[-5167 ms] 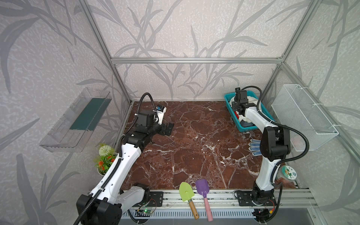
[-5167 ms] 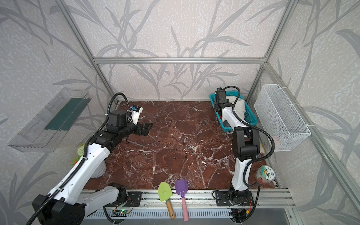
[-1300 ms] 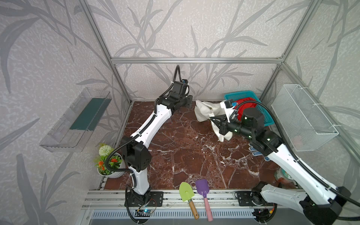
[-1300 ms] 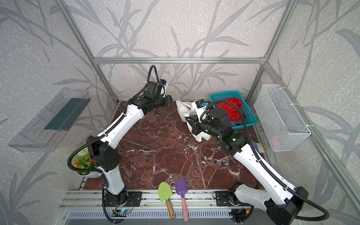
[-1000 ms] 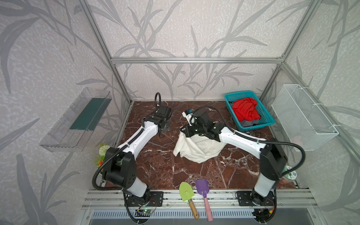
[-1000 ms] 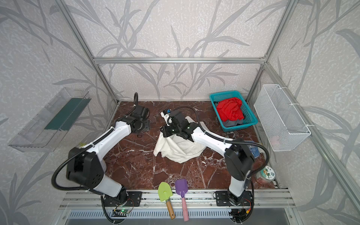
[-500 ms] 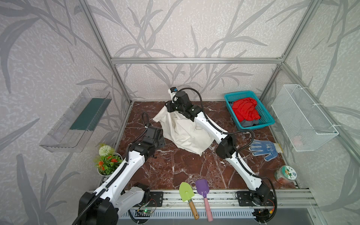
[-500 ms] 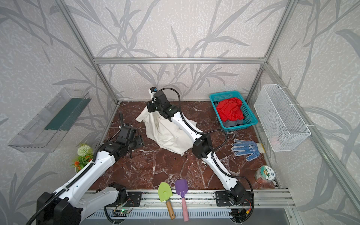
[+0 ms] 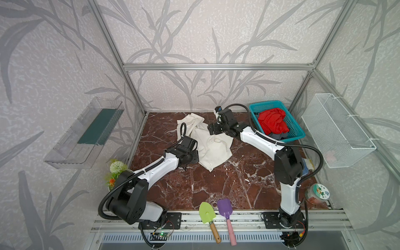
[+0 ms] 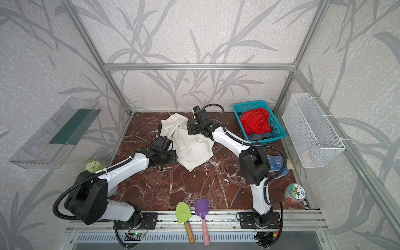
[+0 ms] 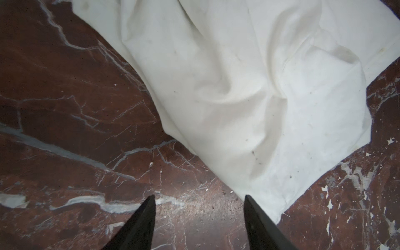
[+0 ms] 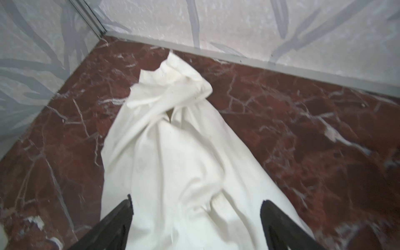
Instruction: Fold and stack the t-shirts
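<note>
cream-white t-shirt (image 9: 208, 141): lies crumpled and unfolded on the worktop (image 9: 216, 186), left of the middle and toward the back in both top views. One bunched end reaches toward the back wall, and a corner points toward the front.
left hand (image 11: 199, 197): open, with nothing between the jaws. It points down at bare marble just beside the cream-white t-shirt's left edge. In the left wrist view one fingertip (image 11: 249, 203) sits right at the border of the cloth's corner; whether it touches cannot be told.
right hand (image 12: 197, 201): open wide. In the right wrist view its two fingers stand on either side of a band of the cloth, which lies slack under them and is not pinched. In both top views it sits over the shirt's rear right part, between the shirt and the basket.
red t-shirt (image 9: 272, 123): heaped in the teal basket (image 9: 297, 132), rising above its rim.
dark grey t-shirt (image 9: 279, 136): under the red one, at the basket's front end; only a small part shows.
teal basket: on the worktop in the back right corner, just behind the right arm.
glove (image 10: 278, 162): blue and white, at the worktop's right edge, partly hidden behind the right arm's elbow.
green trowel (image 9: 205, 212) and purple trowel (image 9: 225, 207): side by side at the front edge, handles across the rail.
jar (image 9: 320, 192): front right corner.
wire basket (image 9: 337, 134): hung on the right wall.
clear shelf (image 9: 84, 134): on the left wall.
plant (image 9: 115, 171): left of the worktop, beside the left arm.
</note>
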Motion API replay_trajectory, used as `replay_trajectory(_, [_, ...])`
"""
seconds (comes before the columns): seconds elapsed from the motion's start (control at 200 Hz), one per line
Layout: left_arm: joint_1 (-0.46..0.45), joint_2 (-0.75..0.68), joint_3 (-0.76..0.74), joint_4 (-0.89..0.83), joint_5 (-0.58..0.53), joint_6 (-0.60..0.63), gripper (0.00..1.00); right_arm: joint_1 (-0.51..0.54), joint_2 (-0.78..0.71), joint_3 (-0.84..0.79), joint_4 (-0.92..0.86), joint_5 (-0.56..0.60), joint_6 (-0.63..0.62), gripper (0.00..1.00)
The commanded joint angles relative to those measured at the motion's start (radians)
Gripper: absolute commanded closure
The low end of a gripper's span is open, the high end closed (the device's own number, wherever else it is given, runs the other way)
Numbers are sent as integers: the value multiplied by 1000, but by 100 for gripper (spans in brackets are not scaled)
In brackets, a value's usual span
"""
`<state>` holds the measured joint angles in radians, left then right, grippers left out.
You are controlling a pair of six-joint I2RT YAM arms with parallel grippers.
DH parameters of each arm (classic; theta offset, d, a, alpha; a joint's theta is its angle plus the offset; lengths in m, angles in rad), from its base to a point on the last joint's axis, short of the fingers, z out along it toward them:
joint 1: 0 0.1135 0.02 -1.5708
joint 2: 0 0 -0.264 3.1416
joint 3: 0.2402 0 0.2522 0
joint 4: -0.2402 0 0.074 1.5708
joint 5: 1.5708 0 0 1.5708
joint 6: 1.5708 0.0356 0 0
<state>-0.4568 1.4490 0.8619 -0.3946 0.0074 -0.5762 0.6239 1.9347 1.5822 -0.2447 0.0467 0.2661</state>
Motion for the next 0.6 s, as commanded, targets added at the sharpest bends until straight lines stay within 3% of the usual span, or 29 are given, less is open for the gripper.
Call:
replay_trajectory(0.0, [-37, 49, 58, 52, 52, 1, 38, -63, -129, -186, 93, 11, 50, 8])
replay_trajectory(0.18, [-96, 148, 107, 51, 49, -33, 42, -128, -285, -440, 127, -31, 80, 8])
replay_trajectory(0.385, [-99, 212, 111, 31, 37, -67, 48, -162, -361, -556, 127, -64, 85, 8])
replay_trajectory(0.595, [-100, 198, 115, 13, 37, -67, 86, -174, -359, -550, 114, -86, 79, 8])
